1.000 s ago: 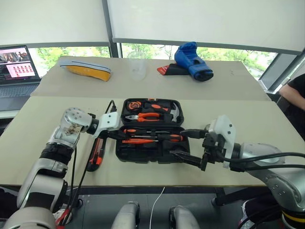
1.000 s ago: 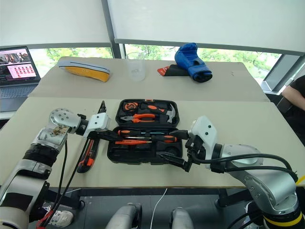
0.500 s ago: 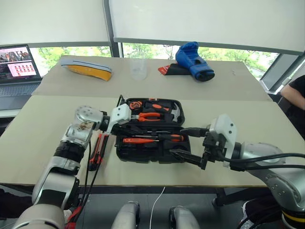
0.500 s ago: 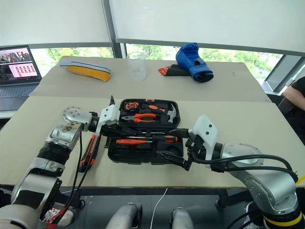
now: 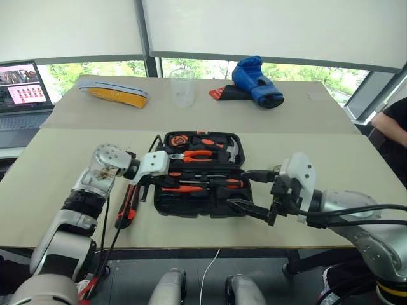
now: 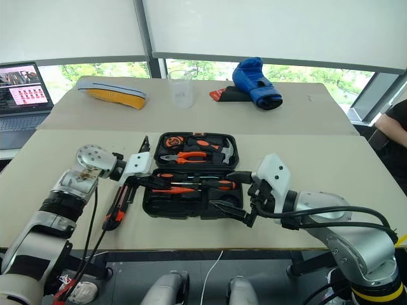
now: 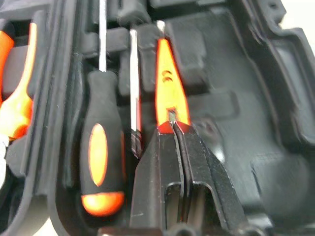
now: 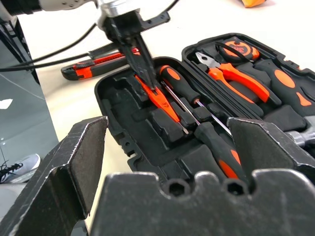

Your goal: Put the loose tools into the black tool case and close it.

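left gripper (image 7: 173,125) pinches small orange screwdriver (image 7: 168,86) inside case (image 5: 166,204).

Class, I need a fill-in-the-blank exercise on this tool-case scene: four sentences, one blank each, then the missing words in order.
1. The left pincer is shut on the handle end of the small all-____ screwdriver.
2. The black tool case lies ____ on the table.
3. The right pincer has its fingers ____.
4. The utility knife lies on the table, ____ the case.

Missing words: orange; open; open; outside
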